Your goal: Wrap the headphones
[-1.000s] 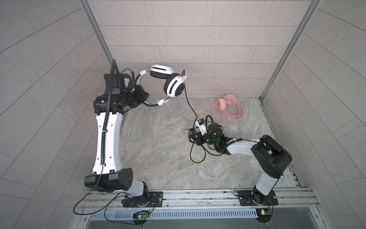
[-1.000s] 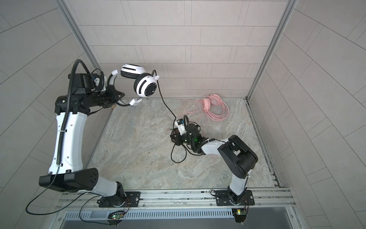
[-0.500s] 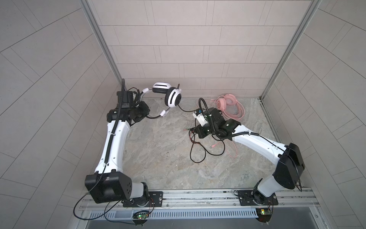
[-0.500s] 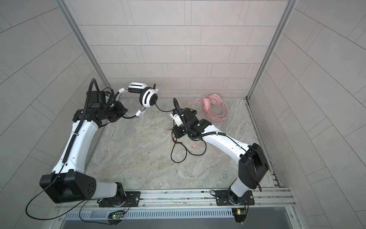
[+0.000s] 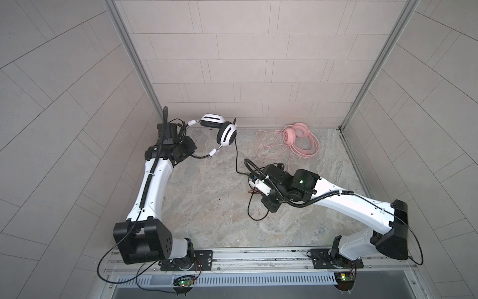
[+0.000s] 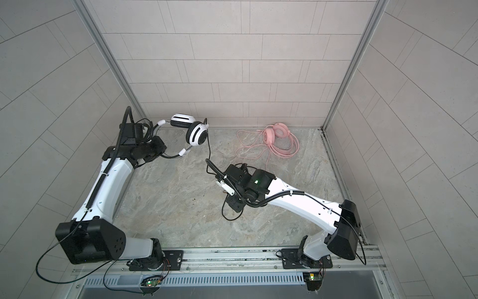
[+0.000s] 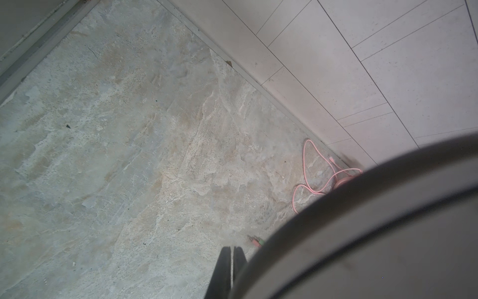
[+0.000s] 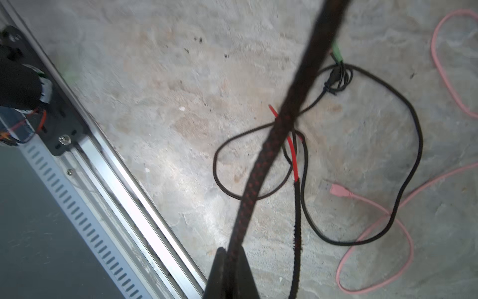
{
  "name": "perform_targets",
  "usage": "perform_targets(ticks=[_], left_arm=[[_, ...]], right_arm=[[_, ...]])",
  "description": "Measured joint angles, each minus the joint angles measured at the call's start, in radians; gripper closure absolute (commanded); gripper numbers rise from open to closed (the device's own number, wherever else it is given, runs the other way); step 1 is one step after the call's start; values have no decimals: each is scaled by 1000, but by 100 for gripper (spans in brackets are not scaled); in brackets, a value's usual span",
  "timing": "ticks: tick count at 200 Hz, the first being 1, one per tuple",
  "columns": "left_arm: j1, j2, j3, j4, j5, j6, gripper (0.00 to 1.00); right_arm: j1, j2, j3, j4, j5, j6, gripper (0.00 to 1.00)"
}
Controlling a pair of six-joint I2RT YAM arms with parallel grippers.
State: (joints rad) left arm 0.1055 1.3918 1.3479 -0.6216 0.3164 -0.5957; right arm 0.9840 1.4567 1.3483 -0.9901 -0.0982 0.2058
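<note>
The white-and-black headphones [image 5: 227, 133] [image 6: 198, 134] hang in the air near the back left corner. My left gripper [image 5: 190, 147] [image 6: 160, 150] [image 7: 232, 261] is shut on their thin headband, and a blurred grey curve of the headset fills much of the left wrist view. Their black braided cable [image 5: 236, 155] [image 8: 279, 129] drops from the ear cup to my right gripper [image 5: 249, 178] [image 6: 219, 181] [image 8: 230, 255], which is shut on it above the floor. The rest of the cable lies in loose loops [image 5: 256, 209] [image 8: 411, 145]. The pink headphones [image 5: 297, 134] [image 6: 278, 132] lie at the back right.
The pink cable [image 5: 269, 147] [image 7: 306, 165] [image 8: 375, 207] sprawls over the stone floor, its pink plug [image 8: 336, 191] beside the black loops. Red [image 8: 292, 152] and green [image 8: 336, 51] plug ends lie there too. Tiled walls enclose three sides; a metal rail [image 5: 258, 256] [image 8: 116, 168] runs along the front.
The left arm has lowered the white headset towards the back left corner. The right arm has stretched out and risen from the floor, still holding the black cable.
</note>
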Motion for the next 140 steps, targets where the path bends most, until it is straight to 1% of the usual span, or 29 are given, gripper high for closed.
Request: perform_targets(ticks=[19, 35, 61, 79, 94, 110, 140], left_arm=[[0, 0, -35, 42, 0, -24, 100], [0, 2, -61, 61, 2, -31, 100], [-2, 24, -79, 73, 24, -26, 100], [-13, 50, -79, 68, 34, -12, 100], [-38, 61, -76, 40, 13, 18, 100], [-87, 65, -58, -14, -26, 69, 100], [-169, 58, -41, -75, -61, 165, 100]], right_arm=[[15, 36, 6, -43, 31, 6, 100], [58, 76, 58, -88, 64, 7, 100], [129, 150, 220, -156, 101, -8, 100], [154, 198, 350, -198, 120, -23, 100], [157, 229, 455, -233, 142, -43, 100], [157, 254, 554, -272, 179, -71, 100], [156, 267, 685, -324, 293, -121, 100]])
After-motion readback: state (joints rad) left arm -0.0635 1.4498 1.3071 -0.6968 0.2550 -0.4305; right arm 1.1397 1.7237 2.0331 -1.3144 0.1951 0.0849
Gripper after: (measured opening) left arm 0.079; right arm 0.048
